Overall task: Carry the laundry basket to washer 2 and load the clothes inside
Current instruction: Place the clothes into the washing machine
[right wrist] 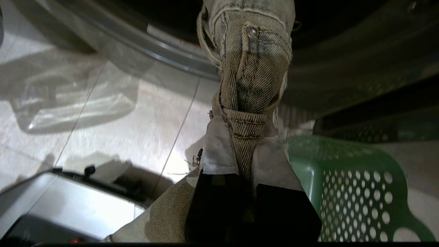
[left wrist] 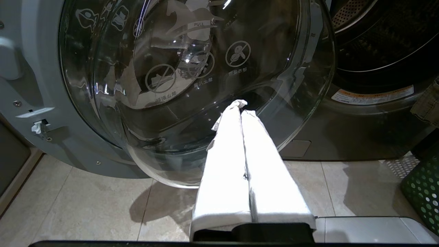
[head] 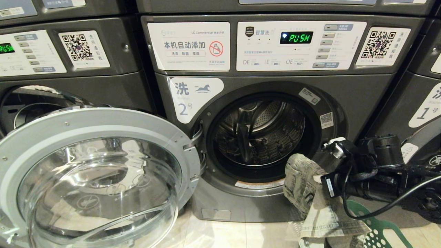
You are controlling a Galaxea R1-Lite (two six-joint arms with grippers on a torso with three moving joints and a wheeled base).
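Washer 2 [head: 344,89], dark grey with the numeral 2 on its label, stands straight ahead with its drum [head: 262,134] open and empty. Its round glass door [head: 96,172] is swung wide to the left. My right gripper [head: 318,181] is shut on the clothes [head: 303,179], a faded grey-green denim garment that hangs in front of the lower right of the drum opening. In the right wrist view the clothes [right wrist: 253,68] are pinched between the fingers [right wrist: 216,151], above the green laundry basket [right wrist: 356,192]. The laundry basket [head: 379,230] sits on the floor at the lower right.
My left gripper [left wrist: 241,108] is shut and empty, parked low near the open glass door [left wrist: 192,68]. The washer labelled 1 [head: 423,110] stands on the right, and another washer [head: 69,82] on the left. The floor [head: 241,234] is pale tile.
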